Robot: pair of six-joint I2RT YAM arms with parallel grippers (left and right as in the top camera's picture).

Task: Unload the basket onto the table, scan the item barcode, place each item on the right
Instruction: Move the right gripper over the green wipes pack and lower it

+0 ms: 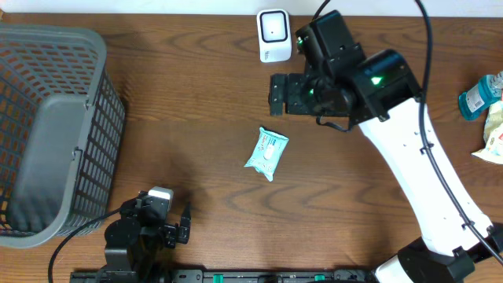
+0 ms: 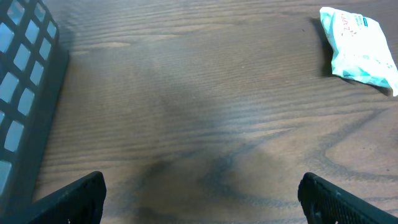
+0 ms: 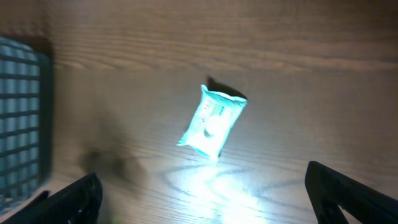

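Observation:
The item, a small teal and white packet point(image 1: 266, 152), lies flat near the middle of the wooden table. The white scanner point(image 1: 274, 35) stands at the table's far edge. My right gripper point(image 1: 276, 94) hovers between the scanner and the packet, open and holding nothing. In the right wrist view the packet point(image 3: 213, 121) lies brightly lit ahead of the wide-open right gripper point(image 3: 205, 199). My left gripper point(image 1: 187, 222) rests low at the near left, also open. In the left wrist view the packet point(image 2: 357, 45) sits far off at the upper right of the left gripper point(image 2: 202, 202).
A grey mesh basket point(image 1: 47, 134) fills the left side of the table, and its wall point(image 2: 25, 93) shows close by on the left of the left wrist view. A blue bottle point(image 1: 478, 96) and a pale packet point(image 1: 493, 134) lie at the right edge.

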